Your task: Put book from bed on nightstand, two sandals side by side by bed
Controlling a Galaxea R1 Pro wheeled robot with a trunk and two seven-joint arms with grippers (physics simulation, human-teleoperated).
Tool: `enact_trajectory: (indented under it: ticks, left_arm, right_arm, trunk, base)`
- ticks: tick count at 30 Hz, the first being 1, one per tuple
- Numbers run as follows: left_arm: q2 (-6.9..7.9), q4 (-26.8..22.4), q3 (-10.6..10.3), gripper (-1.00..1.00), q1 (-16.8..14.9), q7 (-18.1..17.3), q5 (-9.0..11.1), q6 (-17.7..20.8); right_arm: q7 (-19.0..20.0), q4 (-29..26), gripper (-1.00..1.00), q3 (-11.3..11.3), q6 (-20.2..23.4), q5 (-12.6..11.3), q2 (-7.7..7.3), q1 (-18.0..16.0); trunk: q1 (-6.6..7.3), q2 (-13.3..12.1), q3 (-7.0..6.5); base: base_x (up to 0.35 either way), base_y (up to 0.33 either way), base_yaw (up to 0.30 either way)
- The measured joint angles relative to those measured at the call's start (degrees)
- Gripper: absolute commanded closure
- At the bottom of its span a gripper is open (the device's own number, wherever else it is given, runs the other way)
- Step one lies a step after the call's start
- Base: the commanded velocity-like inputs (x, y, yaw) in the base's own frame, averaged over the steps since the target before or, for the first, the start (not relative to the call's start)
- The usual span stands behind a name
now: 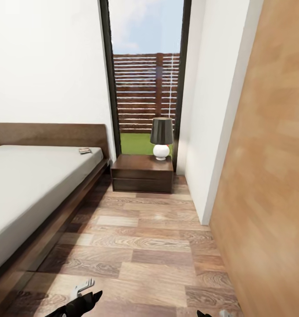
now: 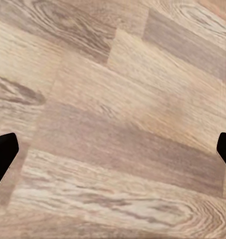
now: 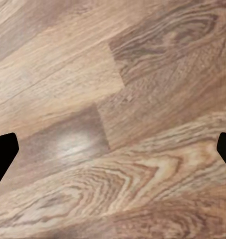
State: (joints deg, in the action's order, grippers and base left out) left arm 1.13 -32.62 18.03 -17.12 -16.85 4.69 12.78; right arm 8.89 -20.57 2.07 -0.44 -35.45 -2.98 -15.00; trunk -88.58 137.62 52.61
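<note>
1. Facing the nightstand (image 1: pixel 142 172), the robot sees the book (image 1: pixel 85 150) on the bed (image 1: pixel 30 185), left of the nightstand, near the headboard (image 1: pixel 48 133).
2. The left end effector (image 2: pixel 113 154) and right end effector (image 3: pixel 113 154) hang over the wood floor (image 1: pixel 140 246), spread wide, holding nothing.
3. The book looks light, thin and bendable; pinching across its spine edge seems safest.
4. A lamp (image 1: pixel 161 138) occupies the nightstand's right part.
</note>
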Motion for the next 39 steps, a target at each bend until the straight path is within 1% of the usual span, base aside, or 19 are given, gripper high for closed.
enact_trajectory:
  ticks: [39]
  left_arm:
    - [-0.03, 0.0, 0.0, -1.00, 0.0, -0.2, 0.0, 0.0]
  right_arm:
    - [0.1, 0.2, -1.00, 0.1, 0.0, 0.2, -0.03, 0.0]
  trunk:
    - [0.00, 0.0, 0.00]
  base:
    - [0.338, -0.001, 0.000]
